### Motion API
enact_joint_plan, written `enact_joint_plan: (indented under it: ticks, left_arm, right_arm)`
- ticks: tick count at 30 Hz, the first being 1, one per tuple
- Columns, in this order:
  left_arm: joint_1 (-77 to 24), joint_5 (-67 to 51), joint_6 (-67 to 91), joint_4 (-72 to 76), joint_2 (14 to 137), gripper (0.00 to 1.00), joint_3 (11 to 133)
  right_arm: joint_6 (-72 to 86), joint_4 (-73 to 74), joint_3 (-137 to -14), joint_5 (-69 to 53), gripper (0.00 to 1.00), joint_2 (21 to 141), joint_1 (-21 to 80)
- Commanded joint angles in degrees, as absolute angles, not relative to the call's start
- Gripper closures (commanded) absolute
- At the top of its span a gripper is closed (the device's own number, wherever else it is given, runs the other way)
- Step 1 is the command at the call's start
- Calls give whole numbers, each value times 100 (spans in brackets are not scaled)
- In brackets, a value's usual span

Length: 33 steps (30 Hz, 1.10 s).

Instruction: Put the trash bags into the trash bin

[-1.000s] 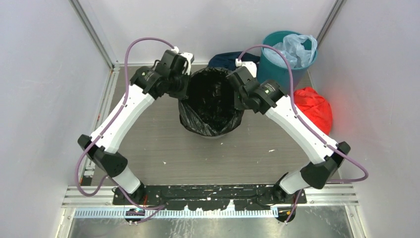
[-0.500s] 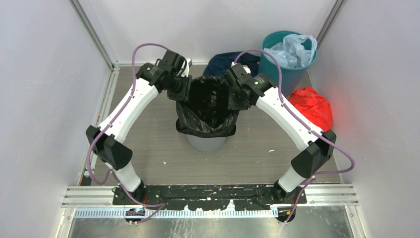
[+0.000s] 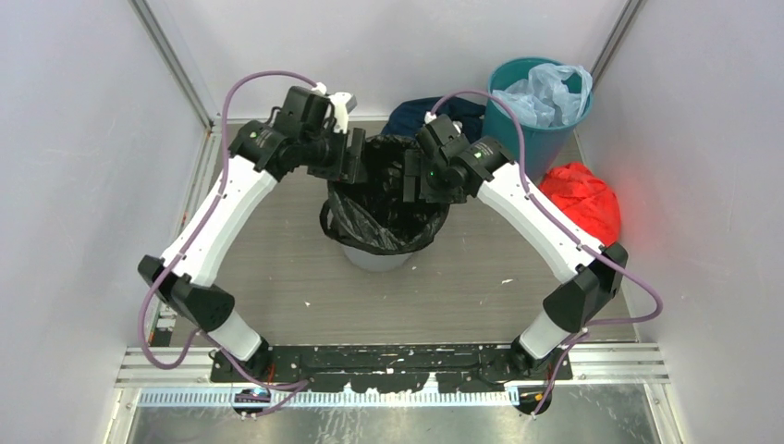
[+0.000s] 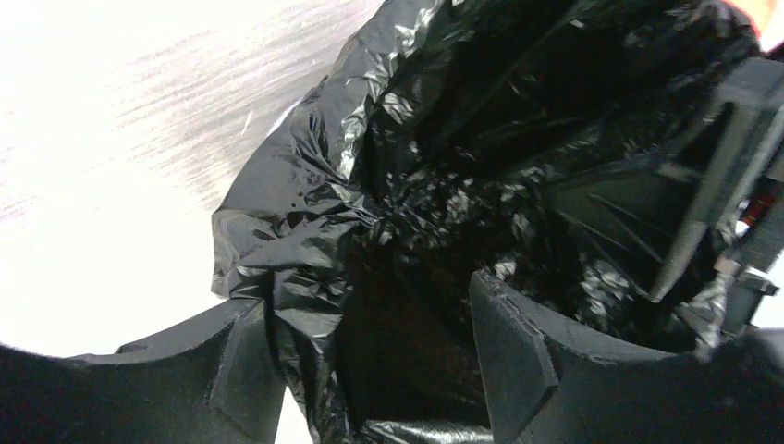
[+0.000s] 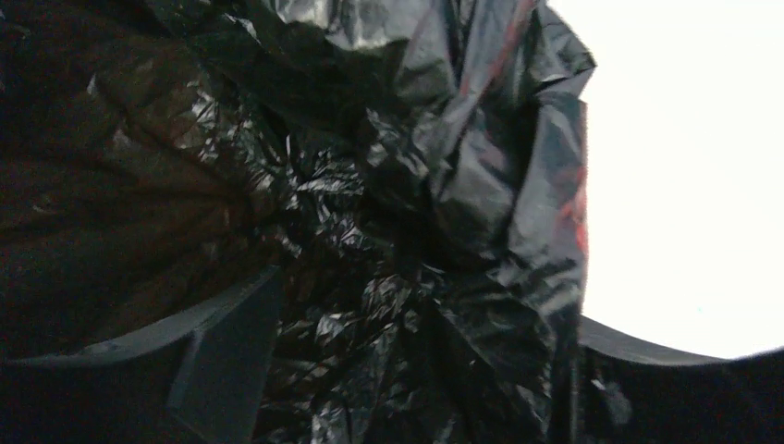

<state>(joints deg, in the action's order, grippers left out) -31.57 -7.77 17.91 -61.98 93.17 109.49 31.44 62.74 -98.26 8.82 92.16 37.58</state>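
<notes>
Trash bag (image 3: 384, 217), a large sheet of thin, glossy, crinkly black plastic, is seen from above set into the round, tapered, light grey plastic trash bin (image 3: 374, 261). Its mouth is spread open and its edge is folded down over the rim, so that only the lower grey wall is left showing. The bin stands on the grey wood-grain counter (image 3: 277, 277), between the two arms. The left tool (image 3: 354, 157) and the right tool (image 3: 410, 180) are held at opposite sides of the bag's mouth, at rim height. A teal-green round bin (image 3: 522, 134) holding a pale blue translucent bag (image 3: 550, 92), and a red cloth bundle (image 3: 582, 199), are well apart to the right.

From the left wrist, the left tool (image 4: 370, 342) is seen with its jaws apart. A fold of the trash bag (image 4: 416, 185) runs down between the fingers (image 4: 245, 370), but nothing is clamped. The film is heavily creased and catches the light in small highlights.

From the right wrist, the right tool (image 5: 416, 370) is likewise seen spread wide. Crumpled film of the bag (image 5: 370, 231) fills the gap and is not pinched.

The lining step is judged to be nearly done. A clean lift of both tools is called for next, so that no film is dragged back off the rim. After that the loose centre may need to be pressed deeper.
</notes>
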Motion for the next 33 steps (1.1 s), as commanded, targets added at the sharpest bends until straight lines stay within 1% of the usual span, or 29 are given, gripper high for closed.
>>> enact_joint_plan:
  ticks: [1,4,7,9,11,12,15,19,22,24,26,29,33]
  left_arm:
    - [-3313,-1315,1798,-5683,8681,32,11262]
    - [-3224,-1324,1852,-5710,8490,32,10991]
    - [-3073,-1457,1919,-5538,8341,33,10558]
    - [-2983,-1541,1945,-5394,8324,35,10292]
    - [-2899,-1655,1990,-5234,8351,38,10105]
    - [-2852,-1746,2021,-5163,8408,40,10040]
    - [-2772,-2076,2067,-5021,8617,41,9927]
    - [-2720,-2212,2098,-4821,8806,42,9726]
    - [-2690,-2233,2102,-4772,8923,41,9604]
    - [-2687,-2177,2064,-4815,8971,36,9566]
    - [-2689,-2027,1991,-4957,9002,33,9574]
    - [-2689,-1731,1869,-5205,9003,29,9597]
    - [-2689,-1429,1757,-5347,8873,25,9505]
  right_arm:
    - [3125,5419,-10311,435,13,8743,3946]
    - [3103,5475,-10405,380,10,8707,3945]
    - [3073,5511,-10467,365,10,8758,3944]
    - [3065,5529,-10471,369,15,8863,3944]
    - [3078,5500,-10425,353,24,8940,3940]
    - [3095,5496,-10408,344,26,8971,3944]
    - [3133,5552,-10371,294,27,9065,3946]
    - [3142,5660,-10250,277,28,9142,3946]
    - [3155,5697,-10041,290,25,9191,3948]
    - [3155,5663,-9891,290,23,9214,3938]
    - [3172,5631,-9723,371,18,9210,3946]
    - [3175,5653,-9626,495,14,9192,3942]
    - [3149,5716,-9624,636,3,9097,3945]
